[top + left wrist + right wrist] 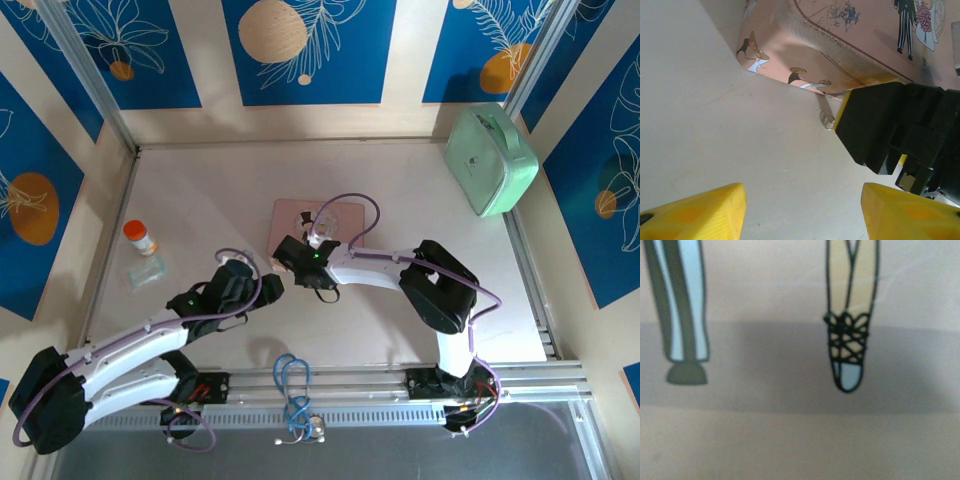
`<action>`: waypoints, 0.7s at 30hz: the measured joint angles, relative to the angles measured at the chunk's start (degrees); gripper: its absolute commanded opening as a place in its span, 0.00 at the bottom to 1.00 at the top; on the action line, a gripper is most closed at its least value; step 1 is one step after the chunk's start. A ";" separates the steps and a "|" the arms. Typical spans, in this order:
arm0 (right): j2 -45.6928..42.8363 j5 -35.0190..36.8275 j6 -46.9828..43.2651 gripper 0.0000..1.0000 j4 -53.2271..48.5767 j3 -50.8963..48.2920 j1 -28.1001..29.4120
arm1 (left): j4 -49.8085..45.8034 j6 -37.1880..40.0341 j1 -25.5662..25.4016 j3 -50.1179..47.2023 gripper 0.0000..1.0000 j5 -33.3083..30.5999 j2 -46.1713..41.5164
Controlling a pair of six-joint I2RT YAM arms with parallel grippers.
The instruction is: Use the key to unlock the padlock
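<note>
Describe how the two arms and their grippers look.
Both the left arm and right arm have white links, bulky black joints and looping lilac cables. The left gripper has yellow fingers; the right gripper is black, yellow-edged.

We find the tin [300, 222] near the middle of the table [200, 190]; the right gripper [290, 257] sits at the tin's near edge; the left gripper [270, 285] lies just left of it, nearer the arm bases; a bottle [140, 237] stands well to the left, a flat packet [146, 271] just before it; a case [490, 160] sits at the far right corner; a cable loop [291, 385] lies between the bases.
</note>
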 measured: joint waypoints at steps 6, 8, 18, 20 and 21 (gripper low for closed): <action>0.02 -0.02 -0.22 0.47 0.02 0.42 -0.52 | 1.62 -0.02 0.02 -0.17 0.58 0.61 1.14; 0.02 -0.02 -0.24 0.45 0.02 0.42 -0.70 | 2.10 -0.02 0.02 -0.20 0.58 0.70 1.36; 0.68 -0.87 -1.09 0.37 0.04 0.94 -0.83 | 2.27 0.00 0.02 -0.39 0.58 0.68 1.40; 1.22 -1.31 -1.20 0.35 0.02 1.29 -0.85 | 2.38 0.00 0.02 -0.46 0.57 0.68 1.40; 1.49 -1.42 -1.33 0.33 -0.15 1.51 -0.87 | 2.43 0.00 0.02 -0.50 0.57 0.66 1.38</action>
